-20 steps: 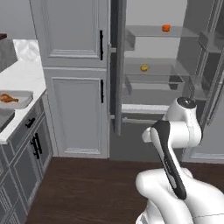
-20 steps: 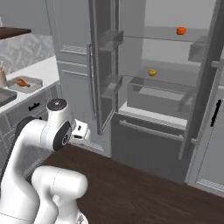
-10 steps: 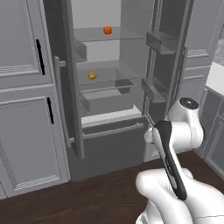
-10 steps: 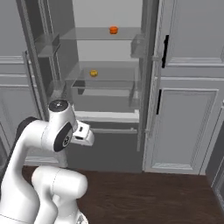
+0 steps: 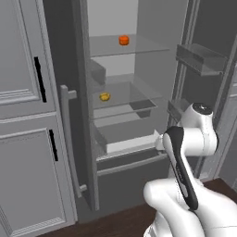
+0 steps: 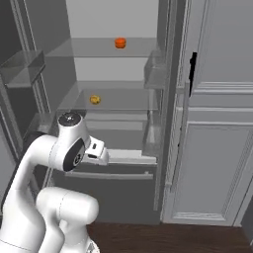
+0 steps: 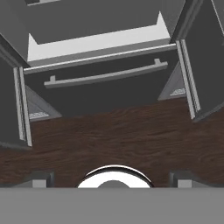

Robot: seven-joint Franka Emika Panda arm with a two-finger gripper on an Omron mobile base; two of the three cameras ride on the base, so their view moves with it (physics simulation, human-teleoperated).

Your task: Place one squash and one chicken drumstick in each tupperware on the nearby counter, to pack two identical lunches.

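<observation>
Hand view: gripper (image 7: 112, 177) open above dark floor (image 7: 113, 135); squash (image 5: 105, 96) on fridge shelf.

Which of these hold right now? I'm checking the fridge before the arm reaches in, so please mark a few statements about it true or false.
1. The fridge doors stand open. True.
2. An orange item sits on the upper glass shelf. True.
3. The yellow item lies on the floor in front of the fridge. False: it rests on the lower glass shelf, below the orange one.
4. The pincer is closed around the yellow item. False: its fingers stand wide apart with nothing between them, pointing down at the dark wood floor.
5. The bottom freezer drawer has a long bar handle across its front. True.
</observation>
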